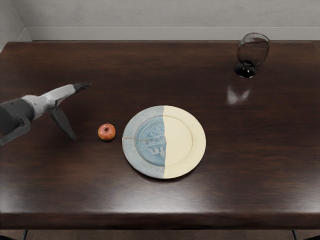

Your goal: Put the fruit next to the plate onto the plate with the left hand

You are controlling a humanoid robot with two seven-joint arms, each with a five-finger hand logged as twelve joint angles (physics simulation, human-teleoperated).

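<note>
Here I am, coming in from the left edge, my left robot hand (59, 101) hanging over the dark, glossy wooden worktop (260, 165). Fingers are straight and fanned apart, one dark digit angled down toward the fruit, and nothing is in my grip.

The target, a small round red apple (106, 132), sits on the worktop just beside the left rim of the round ceramic plate (196, 150), which is half blue-grey and half cream. There's a sliver of dark wood between apple and plate, so they are close but not touching.

From my robot hand, the apple lies to the right and a little nearer the front edge, with the plate straight beyond it on the same line. The fruit is about as round as it gets, with no long axis to line up on, so I reckon any approach from above will do. My right arm is out of sight, so the left is the one to use.

Far off at the back right stands a smoky clear wine glass (251, 54), which seems to lean, well apart from all this. Behind the worktop runs a plain grey wall (150, 15).
</note>
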